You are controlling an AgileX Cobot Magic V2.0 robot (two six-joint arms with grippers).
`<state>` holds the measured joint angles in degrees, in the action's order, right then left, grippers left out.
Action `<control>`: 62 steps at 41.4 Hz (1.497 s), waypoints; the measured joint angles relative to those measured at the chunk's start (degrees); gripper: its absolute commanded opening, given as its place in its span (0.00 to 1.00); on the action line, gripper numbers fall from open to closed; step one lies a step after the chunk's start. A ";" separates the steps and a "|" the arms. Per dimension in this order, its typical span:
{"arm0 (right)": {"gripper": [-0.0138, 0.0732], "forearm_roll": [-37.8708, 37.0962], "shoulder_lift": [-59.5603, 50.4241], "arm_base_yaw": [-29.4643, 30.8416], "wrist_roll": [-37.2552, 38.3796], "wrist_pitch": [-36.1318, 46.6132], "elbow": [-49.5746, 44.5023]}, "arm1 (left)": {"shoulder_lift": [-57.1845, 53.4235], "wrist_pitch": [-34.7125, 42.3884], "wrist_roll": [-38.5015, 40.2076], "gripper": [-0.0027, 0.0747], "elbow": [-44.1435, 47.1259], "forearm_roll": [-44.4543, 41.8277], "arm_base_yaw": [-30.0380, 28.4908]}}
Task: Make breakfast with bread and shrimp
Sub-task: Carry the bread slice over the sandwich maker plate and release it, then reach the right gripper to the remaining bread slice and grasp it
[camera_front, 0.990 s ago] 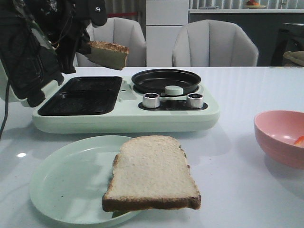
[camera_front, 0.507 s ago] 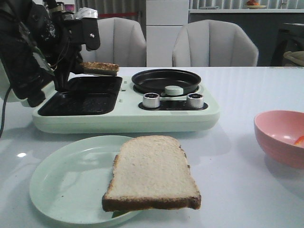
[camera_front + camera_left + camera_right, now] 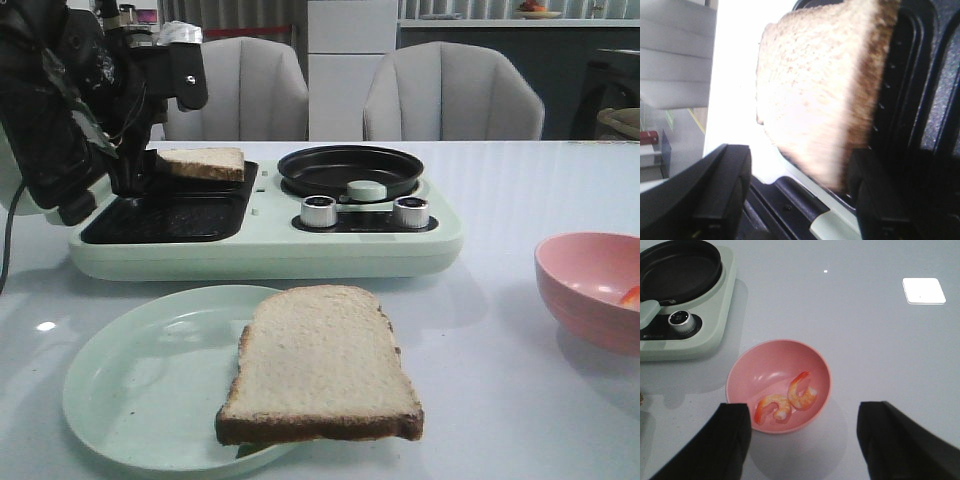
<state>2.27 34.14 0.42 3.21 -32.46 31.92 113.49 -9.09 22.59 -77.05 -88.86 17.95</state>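
One slice of bread [image 3: 202, 163] [image 3: 815, 95] lies at the back of the black grill tray [image 3: 170, 210] of the pale green breakfast maker [image 3: 260, 250]. My left gripper [image 3: 135, 178] [image 3: 800, 200] is just beside it, open, fingers wide apart and the slice's end close to one finger [image 3: 880, 200]. A second slice of bread [image 3: 320, 365] rests on the green plate [image 3: 130, 390], overhanging its right rim. Two shrimp [image 3: 774, 409] lie in the pink bowl [image 3: 755, 365] [image 3: 580, 270]. My right gripper [image 3: 805, 440] hangs open above the bowl's near side, holding nothing.
The maker's lid [image 3: 50, 140] stands open at the left beside my left arm. A round black pan [image 3: 350, 170] and two knobs [image 3: 318, 211] occupy the maker's right half. Two grey chairs [image 3: 450, 95] stand behind the table.
My left gripper has carried the slice down from above the grill tray, levelled it and let it go. It now rests on the tray. The plate, bowl and second slice have not moved.
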 measured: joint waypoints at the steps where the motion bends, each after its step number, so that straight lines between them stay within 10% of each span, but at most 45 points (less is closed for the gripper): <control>1: 0.80 0.00 0.00 0.00 0.00 0.00 0.00 | 0.00 -0.12 0.00 0.67 0.00 1.40 0.00; 23: 0.80 0.00 0.00 0.00 0.00 0.00 0.00 | -18.35 -12.45 -0.12 0.67 8.76 33.91 10.99; 39: 0.80 0.00 0.00 0.00 0.00 0.00 0.00 | -36.98 -34.08 -20.14 0.67 15.89 76.22 21.44; 62: 0.80 0.00 0.00 0.00 0.00 0.00 0.00 | -76.98 -33.71 -21.97 0.67 36.79 91.67 21.56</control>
<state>2.27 34.14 0.42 3.21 -32.46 31.92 36.51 -42.80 0.62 -40.26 2.81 39.52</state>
